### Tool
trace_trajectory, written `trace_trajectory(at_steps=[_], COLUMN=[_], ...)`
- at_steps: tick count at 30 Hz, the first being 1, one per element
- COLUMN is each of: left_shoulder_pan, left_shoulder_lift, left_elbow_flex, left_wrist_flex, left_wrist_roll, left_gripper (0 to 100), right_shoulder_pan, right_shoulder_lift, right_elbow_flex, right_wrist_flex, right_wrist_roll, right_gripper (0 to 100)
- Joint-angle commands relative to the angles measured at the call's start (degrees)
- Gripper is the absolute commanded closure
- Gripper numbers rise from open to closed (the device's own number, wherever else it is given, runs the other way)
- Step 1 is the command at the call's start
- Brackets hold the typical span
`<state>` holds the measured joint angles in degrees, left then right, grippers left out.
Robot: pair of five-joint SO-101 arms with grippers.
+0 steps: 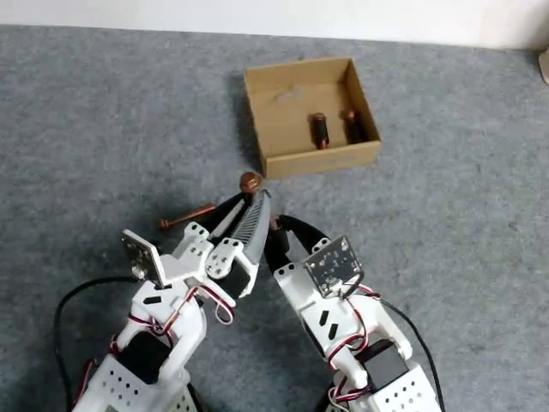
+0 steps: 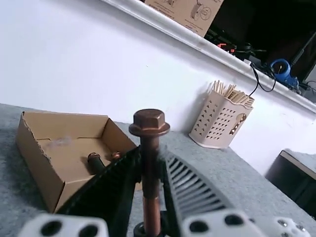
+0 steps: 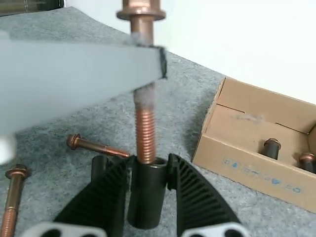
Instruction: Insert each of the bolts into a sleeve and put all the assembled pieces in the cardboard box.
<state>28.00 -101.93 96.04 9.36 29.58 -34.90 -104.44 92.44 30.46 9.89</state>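
Two assembled pieces (image 1: 319, 130) are already lying in the cardboard box (image 1: 273, 129), which is sitting at the upper centre of the high view, so the job is looking partly done, with a third pairing in hand just below the box. The left gripper (image 2: 150, 168), nearly shut, is pinching the shank of a bolt (image 2: 149, 123) and holding it upright, head on top and threaded end pointing down, a pose that is leaving the thread free to enter a bore. The right gripper (image 3: 147, 168) is clamping a dark sleeve (image 3: 146, 197) upright directly under it, open end facing up to meet the bolt. The bolt's tip is sitting at the sleeve's mouth, though I cannot tell how far in it is reaching. Keeping both parts vertical and in line is probably what is letting the bolt slide in rather than jam. A loose bolt (image 1: 187, 218) is lying on the grey desk (image 1: 86, 129) left of centre in the high view, and a second loose bolt (image 3: 11, 197) is lying near it, both apparently waiting their turn for a sleeve
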Motion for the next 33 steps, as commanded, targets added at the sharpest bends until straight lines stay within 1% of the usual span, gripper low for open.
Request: trace_trajectory(at_steps=[1,3,9,12,19,22,24,30,33], left_shoulder_pan=[-0.5,-0.5,-2.8,-2.3,1.3,1.6,1.5,1.7,1.9], left_shoulder_lift=[-0.1,-0.1,-0.2,-0.2,0.3,0.3,-0.1,-0.1,-0.1], left_elbow_flex=[0.9,0.8,-0.3,-0.2,0.3,0.3,-0.3,-0.8,-0.8], left_wrist_flex=[0.0,0.0,0.0,0.2,0.4,1.0,2.4,2.8,3.4], left_wrist_roll=[0.9,0.9,0.9,1.0,1.0,1.0,1.0,1.0,1.0], left_gripper=[99,99,99,99,99,99,99,99,99], right_shoulder_pan=[-1.3,-3.2,-3.5,-3.3,-3.3,-3.3,-3.3,-0.6,0.7], right_shoulder_lift=[-0.9,-0.9,-0.9,-0.9,-0.9,-0.9,-0.9,-0.9,-0.9], right_elbow_flex=[-4.5,-4.4,-6.2,-7.1,-7.1,-7.2,-7.1,-7.2,-6.6], right_wrist_flex=[-1.5,-1.5,-1.5,-1.5,-1.5,-1.5,-1.5,-1.9,-5.2], right_wrist_roll=[-0.6,-0.6,-0.5,-0.5,-0.4,3.1,3.6,3.4,3.4], right_gripper=[99.3,99.3,99.3,99.3,99.3,99.3,99.3,99.3,99.3])
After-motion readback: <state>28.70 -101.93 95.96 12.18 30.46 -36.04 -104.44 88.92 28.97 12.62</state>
